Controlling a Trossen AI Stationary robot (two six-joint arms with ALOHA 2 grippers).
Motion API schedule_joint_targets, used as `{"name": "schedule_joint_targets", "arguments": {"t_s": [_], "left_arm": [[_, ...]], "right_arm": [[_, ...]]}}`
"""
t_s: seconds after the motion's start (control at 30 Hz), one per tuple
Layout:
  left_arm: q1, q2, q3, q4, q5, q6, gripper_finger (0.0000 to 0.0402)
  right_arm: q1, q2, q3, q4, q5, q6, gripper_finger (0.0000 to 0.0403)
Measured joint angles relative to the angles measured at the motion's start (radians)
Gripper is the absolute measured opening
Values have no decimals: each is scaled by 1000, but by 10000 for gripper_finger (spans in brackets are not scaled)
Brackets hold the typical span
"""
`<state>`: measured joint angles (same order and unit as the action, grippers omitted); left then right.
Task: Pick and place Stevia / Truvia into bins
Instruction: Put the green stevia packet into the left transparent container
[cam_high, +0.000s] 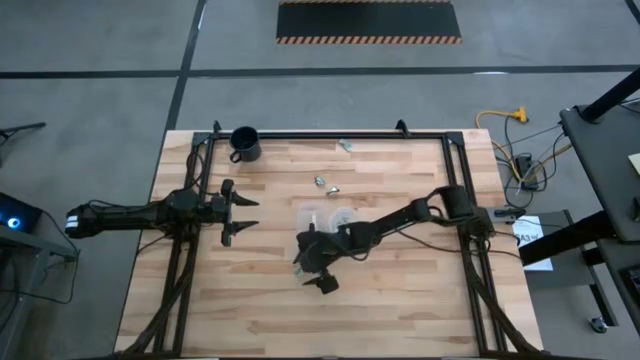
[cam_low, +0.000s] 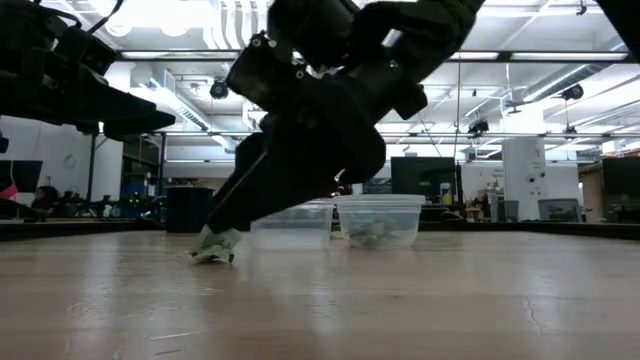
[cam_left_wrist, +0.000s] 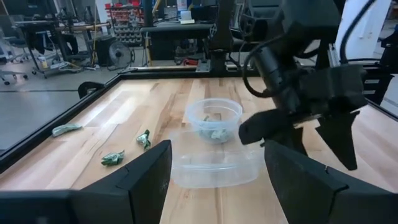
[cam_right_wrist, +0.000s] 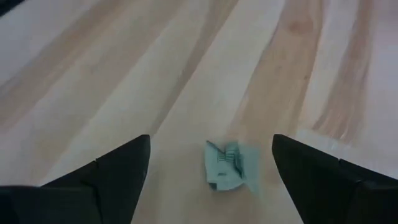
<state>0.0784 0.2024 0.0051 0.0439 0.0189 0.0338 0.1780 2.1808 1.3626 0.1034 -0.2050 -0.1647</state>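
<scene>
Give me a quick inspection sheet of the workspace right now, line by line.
Surface: wooden table, black frame around it.
Job's things: crumpled packet between right gripper fingers; loose packets on wood; two clear bins side by side, farther one holding packets.
Clutter: black mug at far edge.
Grippers: right gripper open, low over the packet; left gripper open, waiting aside.
Cables: yellow cord on floor.
Surroundings: workshop, benches, fan.

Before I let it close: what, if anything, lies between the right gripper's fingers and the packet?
Nothing visible. The right gripper is open, and the crumpled green packet lies on the bare wooden table between its fingers.
</scene>
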Motion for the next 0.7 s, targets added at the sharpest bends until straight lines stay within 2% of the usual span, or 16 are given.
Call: {"name": "schedule_joint_targets", "arguments": {"t_s": [0.17, 0.7], "left_arm": [[0, 0, 0, 0, 0, 0, 240], [0, 0, 0, 0, 0, 0, 240]], "right_arm": [[-1, 56, 68, -107, -3, 3, 327], [1, 77, 96, -108, -5, 12, 327]]}}
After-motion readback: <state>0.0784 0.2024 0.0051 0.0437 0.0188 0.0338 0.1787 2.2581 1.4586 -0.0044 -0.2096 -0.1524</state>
